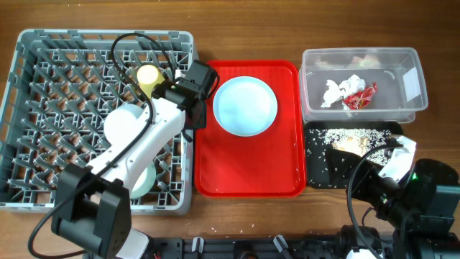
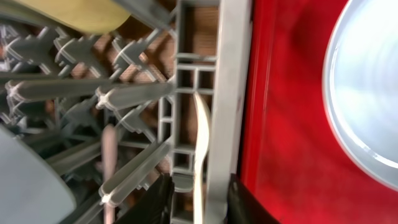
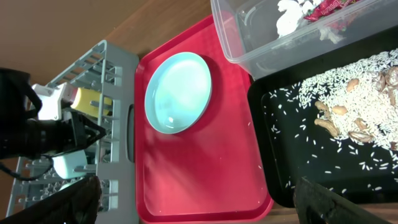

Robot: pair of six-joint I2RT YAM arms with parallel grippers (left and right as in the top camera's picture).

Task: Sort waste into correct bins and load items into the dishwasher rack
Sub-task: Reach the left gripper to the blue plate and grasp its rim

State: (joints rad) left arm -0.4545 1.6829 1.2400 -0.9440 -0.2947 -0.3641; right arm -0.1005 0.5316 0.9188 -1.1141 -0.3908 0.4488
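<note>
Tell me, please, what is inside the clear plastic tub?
The clear tub holds a crumpled white napkin and a red-and-clear wrapper beside it. Anything beneath them is covered; pale shapes at the far wall are unclear.

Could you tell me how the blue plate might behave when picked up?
The plate lies flat on the red tray, so its low rim probably offers little grip. Its glossy surface looks slippery. Pushed, it likely slides, not tips.

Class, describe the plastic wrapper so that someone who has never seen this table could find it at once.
Start at the red tray in the middle of the table; right of it, at the far side, stands a clear tub. Inside, beside a crumpled white napkin, lies the wrapper, the only red thing in that tub.
</note>
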